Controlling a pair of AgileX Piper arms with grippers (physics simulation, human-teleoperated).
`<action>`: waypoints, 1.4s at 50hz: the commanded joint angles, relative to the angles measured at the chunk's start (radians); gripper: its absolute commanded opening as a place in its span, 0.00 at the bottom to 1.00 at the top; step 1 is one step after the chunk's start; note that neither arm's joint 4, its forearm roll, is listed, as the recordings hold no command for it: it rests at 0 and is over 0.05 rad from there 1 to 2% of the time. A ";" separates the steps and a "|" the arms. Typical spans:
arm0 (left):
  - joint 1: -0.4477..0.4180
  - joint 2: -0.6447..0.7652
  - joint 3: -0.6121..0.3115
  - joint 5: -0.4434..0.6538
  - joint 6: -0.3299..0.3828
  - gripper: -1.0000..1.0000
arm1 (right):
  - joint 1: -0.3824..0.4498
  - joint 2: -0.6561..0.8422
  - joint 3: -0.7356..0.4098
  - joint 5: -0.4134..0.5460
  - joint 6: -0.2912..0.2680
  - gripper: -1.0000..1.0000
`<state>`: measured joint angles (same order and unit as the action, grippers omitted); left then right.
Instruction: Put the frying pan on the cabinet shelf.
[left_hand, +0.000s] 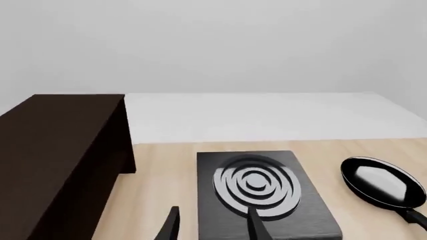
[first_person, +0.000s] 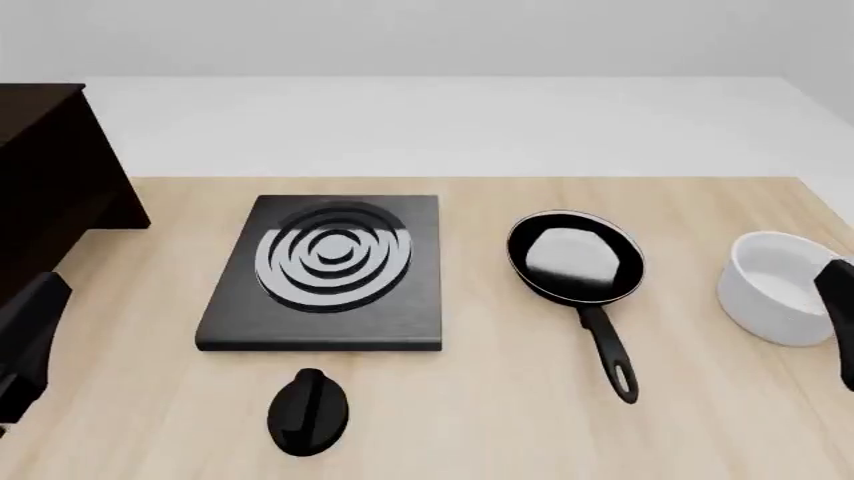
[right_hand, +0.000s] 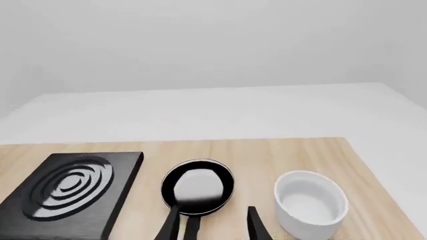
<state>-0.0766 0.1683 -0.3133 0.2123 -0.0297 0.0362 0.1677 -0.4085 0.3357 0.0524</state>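
Resting on the surface (first_person: 694, 420), the frying pan (first_person: 577, 258) lies right of the stove plate (first_person: 327, 272), with the cabinet shelf (first_person: 40, 95) left of it. Both grippers, left (left_hand: 210, 225) and right (right_hand: 213, 225), hang spread and empty.

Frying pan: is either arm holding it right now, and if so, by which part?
Nothing is held. The frying pan lies free on the table, its handle untouched, and both wrist views show open jaws with nothing between them.
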 joint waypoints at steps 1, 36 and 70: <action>-0.060 0.054 -0.094 0.063 0.012 1.00 | 0.055 0.138 -0.228 0.181 0.068 1.00; -0.116 0.095 -0.152 0.096 0.004 1.00 | 0.159 0.647 -0.290 0.265 0.132 1.00; -0.117 0.073 -0.140 0.119 -0.004 1.00 | 0.149 1.041 -0.278 0.017 0.071 1.00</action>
<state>-0.1951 0.2431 -0.4465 0.3220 -0.0312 0.1786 1.1260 -0.6845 0.4067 0.1220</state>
